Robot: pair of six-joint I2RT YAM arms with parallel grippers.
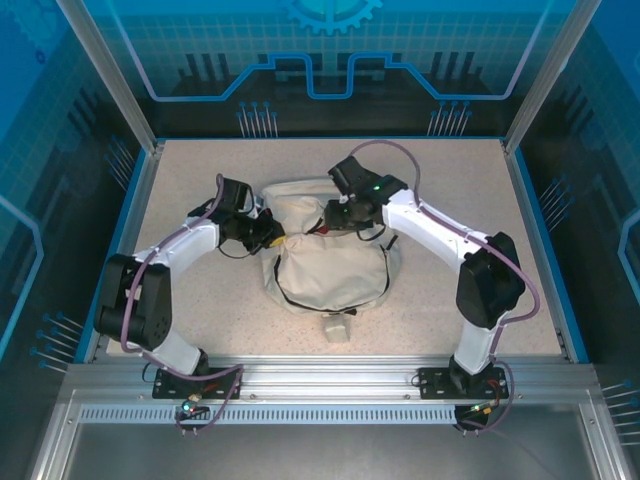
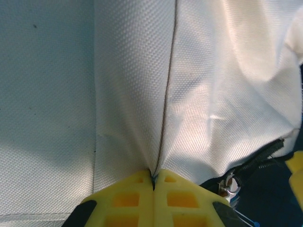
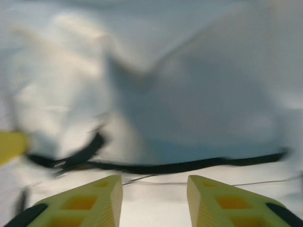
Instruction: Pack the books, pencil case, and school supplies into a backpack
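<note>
Yellow fingers of the left gripper sit nearest, clenched on a fold of the backpack, which lies mid-table; the right gripper stands parted just above the cloth, grasping nothing; the pinched fold could slip free under a hard tug, letting the mouth sag shut; the black zip reads close-up at the wrists, the small tag from overhead.
</note>
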